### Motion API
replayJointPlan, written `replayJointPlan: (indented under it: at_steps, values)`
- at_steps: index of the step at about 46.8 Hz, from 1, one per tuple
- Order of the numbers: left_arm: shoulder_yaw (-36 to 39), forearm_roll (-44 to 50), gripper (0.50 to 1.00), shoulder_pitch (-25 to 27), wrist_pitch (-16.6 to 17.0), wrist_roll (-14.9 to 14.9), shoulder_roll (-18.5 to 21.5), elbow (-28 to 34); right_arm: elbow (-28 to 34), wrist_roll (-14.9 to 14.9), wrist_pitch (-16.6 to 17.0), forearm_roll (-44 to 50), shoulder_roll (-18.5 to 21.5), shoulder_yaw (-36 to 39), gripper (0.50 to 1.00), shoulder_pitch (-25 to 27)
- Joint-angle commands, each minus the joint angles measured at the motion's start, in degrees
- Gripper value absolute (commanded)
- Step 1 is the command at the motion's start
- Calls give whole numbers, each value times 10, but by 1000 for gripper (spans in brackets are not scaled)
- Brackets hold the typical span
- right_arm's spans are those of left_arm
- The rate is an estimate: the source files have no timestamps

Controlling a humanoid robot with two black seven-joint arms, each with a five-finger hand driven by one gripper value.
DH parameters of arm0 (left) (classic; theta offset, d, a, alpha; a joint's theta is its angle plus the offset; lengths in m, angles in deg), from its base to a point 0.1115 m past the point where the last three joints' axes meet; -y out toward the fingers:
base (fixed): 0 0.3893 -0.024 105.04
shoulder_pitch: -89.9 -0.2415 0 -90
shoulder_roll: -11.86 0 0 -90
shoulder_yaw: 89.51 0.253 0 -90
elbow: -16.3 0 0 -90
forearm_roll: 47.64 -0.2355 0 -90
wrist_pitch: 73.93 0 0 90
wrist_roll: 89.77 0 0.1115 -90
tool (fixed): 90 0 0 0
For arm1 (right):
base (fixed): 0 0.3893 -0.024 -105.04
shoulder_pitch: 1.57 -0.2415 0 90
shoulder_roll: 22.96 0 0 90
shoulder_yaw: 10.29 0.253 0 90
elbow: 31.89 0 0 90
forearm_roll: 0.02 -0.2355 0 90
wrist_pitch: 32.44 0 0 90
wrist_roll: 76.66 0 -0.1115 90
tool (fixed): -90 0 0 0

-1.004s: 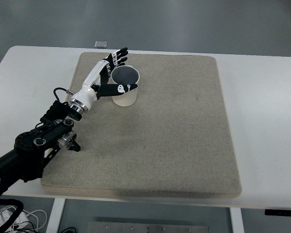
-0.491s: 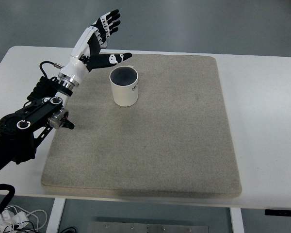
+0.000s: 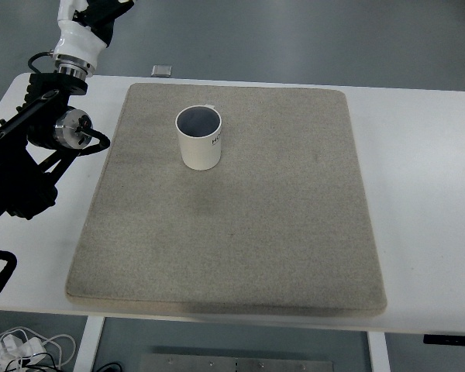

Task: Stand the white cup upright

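Since the earlier frame the left hand (image 3: 93,14) has lifted away from the white cup (image 3: 199,138) to the picture's top left corner, where the edge cuts it off, so whether it is open cannot be told. The cup stands upright, mouth up, on the grey mat (image 3: 240,232) on the white table (image 3: 426,194), well apart from the arm.

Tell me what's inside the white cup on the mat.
The white cup stands upright on the grey mat, mouth open to the camera. Its inside looks dark and empty, with nothing sticking out. Shadow darkens the bottom, so something small and flat there could go unseen.
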Motion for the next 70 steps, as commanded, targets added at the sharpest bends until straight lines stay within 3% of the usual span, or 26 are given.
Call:
replayJointPlan:
  at_steps: [1, 4, 16, 24, 28, 38, 52, 70]
  values:
    - [-4, 14, 990, 4, 5, 0, 0, -8, 0, 0, 0, 0, 0, 0, 952, 0]
    - [-18, 34, 990, 4, 5, 0, 0, -18, 0, 0, 0, 0, 0, 0, 952, 0]
    - [-25, 106, 994, 31, -4, -106, -7, -133, -1, 0, 0, 0, 0, 1, 952, 0]
    - [-25, 204, 994, 36, -41, -197, -14, -190, 0, 0, 0, -1, 0, 0, 952, 0]
    - [-25, 229, 994, 36, -50, -221, -28, -210, 0, 0, 0, 0, 0, 0, 952, 0]
    - [-24, 257, 994, 31, -139, -259, -30, -224, 0, 0, 0, 0, 0, 0, 952, 0]
    - [-32, 294, 994, 36, -155, -258, -62, -289, -1, 0, 0, -1, 0, 0, 952, 1]
    - [-24, 291, 994, 36, -163, -252, -82, -293, 0, 1, 0, -3, 0, 2, 952, 1]
